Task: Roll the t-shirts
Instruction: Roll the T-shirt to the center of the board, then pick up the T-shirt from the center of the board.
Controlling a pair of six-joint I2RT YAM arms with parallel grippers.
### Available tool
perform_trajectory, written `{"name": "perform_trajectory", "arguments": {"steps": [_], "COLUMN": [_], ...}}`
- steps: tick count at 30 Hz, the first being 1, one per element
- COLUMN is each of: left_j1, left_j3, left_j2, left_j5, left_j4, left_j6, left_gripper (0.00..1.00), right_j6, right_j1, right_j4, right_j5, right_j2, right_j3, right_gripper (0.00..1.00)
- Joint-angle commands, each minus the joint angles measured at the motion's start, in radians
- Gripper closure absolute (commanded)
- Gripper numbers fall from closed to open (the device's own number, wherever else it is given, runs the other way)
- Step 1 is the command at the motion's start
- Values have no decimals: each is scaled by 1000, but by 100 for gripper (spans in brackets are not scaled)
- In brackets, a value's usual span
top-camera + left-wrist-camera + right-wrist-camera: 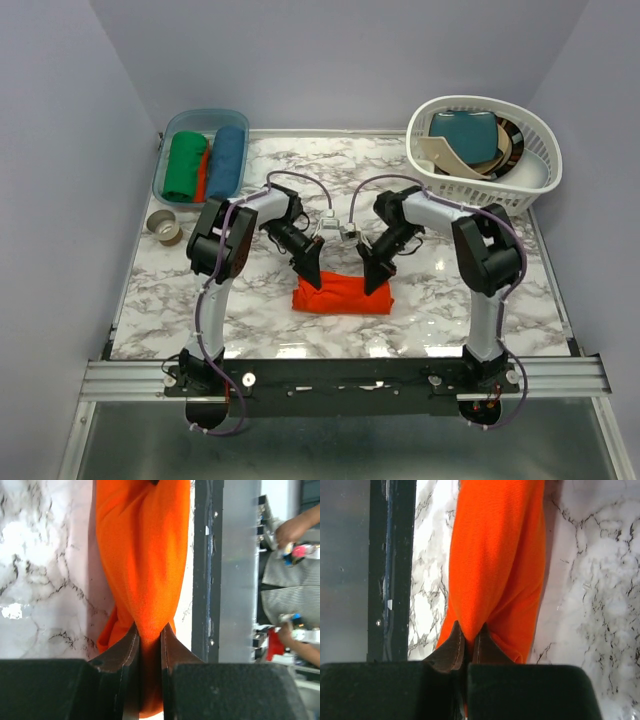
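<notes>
A bright orange-red t-shirt [343, 295] lies bunched into a short thick roll on the marble table near the front edge. My left gripper [313, 277] is shut on the roll's left end; in the left wrist view the fabric [145, 555] is pinched between the brown pads [128, 645]. At the roll's right end my right gripper [373, 279] is shut on it too. The right wrist view shows a thin fold of the t-shirt [495, 565] squeezed between its fingertips [454, 642].
A clear bin [166, 177] at the back left holds rolled green, red and blue t-shirts. A white laundry basket [530, 150] with stiff items stands at the back right. A tape roll [164, 226] lies by the table's left edge. A metal rail [340, 375] runs along the front.
</notes>
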Motion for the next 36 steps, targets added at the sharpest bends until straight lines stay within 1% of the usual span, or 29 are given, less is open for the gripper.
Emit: {"name": "perform_trajectory", "arguments": {"steps": [1,6,8,9,10,11,13,14,15,16,17,20,21,22,23,24,25,26,27,28,29,30,31,32,33,35,36], "left_j1": [35,89,98,113,121,129,155,162,170,187,192,175,163,147,95,57,16,-84,-127,-175,-215,-302,-340,-377,-447,-492,-505], "left_j3": [1,-15,-12,-12,-15,-19,-18,-9,11,20,33,77,59,34,1,-48,-179,-256,-333,-490,-565,-631,-742,-781,-812,-878,-900], "left_j2": [38,98,130,133,129,121,69,46,-19,-60,-141,-254,-332,-377,-425,-534,-596,-661,-792,-857,-917,-1007,-1037,-1055,-1069,-1062,-1050], "left_j5": [-16,20,26,29,35,35,30,0,-20,-35,-96,-241,-317,-362,-402,-531,-598,-647,-692,-757,-784,-810,-873,-897,-924,-971,-980], "left_j4": [-197,-199,-197,-196,-196,-194,-193,-184,-138,-115,-90,-3,48,86,130,274,359,440,617,719,813,982,1063,1124,1231,1318,1415], "left_j6": [15,12,7,10,19,27,53,41,-20,-46,-71,-102,-93,-91,-94,-108,-120,-108,-103,-116,-135,-143,-155,-162,-180,-192,-195], "left_gripper": [95,94,86,81,72,66,59,54,51,48,46,46,45,43,42,41,35,33,31,24,20,19,19,19,20,22,23], "right_j6": [-51,-75,-83,-90,-80,-72,-54,-43,-10,6,21,89,116,127,138,159,172,182,201,210,219,233,256,265,284,298,305], "right_j1": [-12,-29,-32,-32,-32,-32,-32,-32,-31,-32,-32,-32,-31,-32,-32,-32,-32,-32,-32,-32,-32,-32,-32,-32,-32,-32,-34], "right_j4": [-262,-310,-330,-354,-354,-354,-354,-354,-354,-354,-354,-354,-354,-354,-354,-354,-354,-354,-354,-354,-354,-354,-354,-354,-354,-354,-354], "right_j5": [74,65,60,59,62,69,89,94,92,95,95,105,105,103,99,97,100,98,97,100,95,95,98,95,97,97,95], "right_j2": [130,237,291,311,326,354,377,400,409,418,427,463,476,481,486,490,504,510,513,526,530,539,546,556,564,575,578], "right_j3": [53,95,116,125,131,145,162,168,191,200,208,245,251,262,265,268,279,285,286,289,296,300,306,317,320,326,332], "right_gripper": [96,96,95,95,94,93,93,92,91,91,91,91,92,91,92,91,92,92,92,92,91,91,91,90,90,88,88]}}
